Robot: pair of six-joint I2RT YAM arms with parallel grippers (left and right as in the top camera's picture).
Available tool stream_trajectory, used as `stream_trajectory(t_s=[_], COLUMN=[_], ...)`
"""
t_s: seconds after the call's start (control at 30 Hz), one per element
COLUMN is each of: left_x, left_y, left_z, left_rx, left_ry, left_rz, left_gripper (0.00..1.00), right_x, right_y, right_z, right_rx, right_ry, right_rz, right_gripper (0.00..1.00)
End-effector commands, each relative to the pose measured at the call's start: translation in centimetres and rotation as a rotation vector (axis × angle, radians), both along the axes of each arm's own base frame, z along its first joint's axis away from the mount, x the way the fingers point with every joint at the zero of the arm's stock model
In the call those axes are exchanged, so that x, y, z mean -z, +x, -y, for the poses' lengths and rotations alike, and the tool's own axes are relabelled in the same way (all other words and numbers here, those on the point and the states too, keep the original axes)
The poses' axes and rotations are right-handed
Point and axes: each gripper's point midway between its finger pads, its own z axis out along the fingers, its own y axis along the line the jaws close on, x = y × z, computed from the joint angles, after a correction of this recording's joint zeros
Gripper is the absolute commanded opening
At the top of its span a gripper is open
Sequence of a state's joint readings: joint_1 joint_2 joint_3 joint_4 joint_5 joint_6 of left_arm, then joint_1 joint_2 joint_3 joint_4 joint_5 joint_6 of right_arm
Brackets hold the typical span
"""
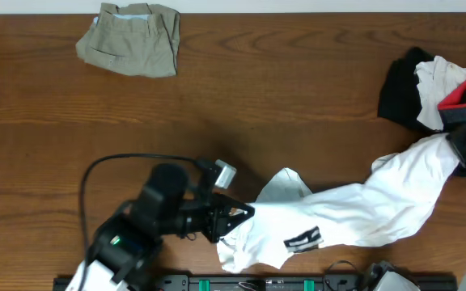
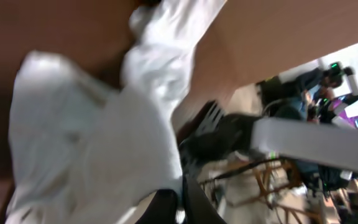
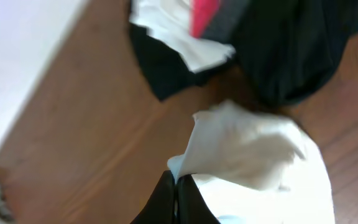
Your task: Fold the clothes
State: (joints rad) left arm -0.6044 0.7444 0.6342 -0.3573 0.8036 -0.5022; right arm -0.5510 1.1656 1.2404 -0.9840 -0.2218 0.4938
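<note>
The white top (image 1: 362,212) lies stretched out from the heap of black, white and red garments (image 1: 427,89) — soft, light, limp, best taken at its edges. The left gripper (image 1: 243,214) clamps its end far from the heap; the right gripper (image 3: 175,188) pinches the end beside it.

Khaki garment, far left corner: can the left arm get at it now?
Probably not yet. Bare table lies between, but the left arm's fingers are shut on the white top; it must let go first. The khaki garment also sits at the far edge, so reach is uncertain.
</note>
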Motion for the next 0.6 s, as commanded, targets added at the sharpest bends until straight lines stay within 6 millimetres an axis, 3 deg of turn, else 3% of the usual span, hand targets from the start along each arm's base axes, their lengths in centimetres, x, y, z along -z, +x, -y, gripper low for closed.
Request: stream_trajectory(t_s=[0.0, 0.2, 0.37, 0.57], left_x=[-4.8, -12.0, -18.9, -23.6], left_y=[0.0, -0.3, -0.3, 1.8], left_z=[-0.6, -1.5, -3.1, -7.3], left_rx=[-0.049, -0.091, -0.163, -0.426], left_ry=[-0.082, -0.195, -0.273, -0.22], left_rz=[0.108, 0.289, 0.462, 0.615], left_gripper=[0.05, 0.06, 0.05, 0.06], right_x=[-4.8, -9.7, -11.9, -14.1], right_y=[-0.5, -2.2, -3.4, -4.0], right_z=[-2.1, -5.6, -6.1, -5.7], right_rx=[-0.083, -0.173, -0.157, -0.112], right_ry=[-0.04, -0.036, -0.077, -0.119], right_rz=[0.137, 0.312, 0.38, 0.428], right_gripper=[0.01, 0.01, 0.01, 0.01])
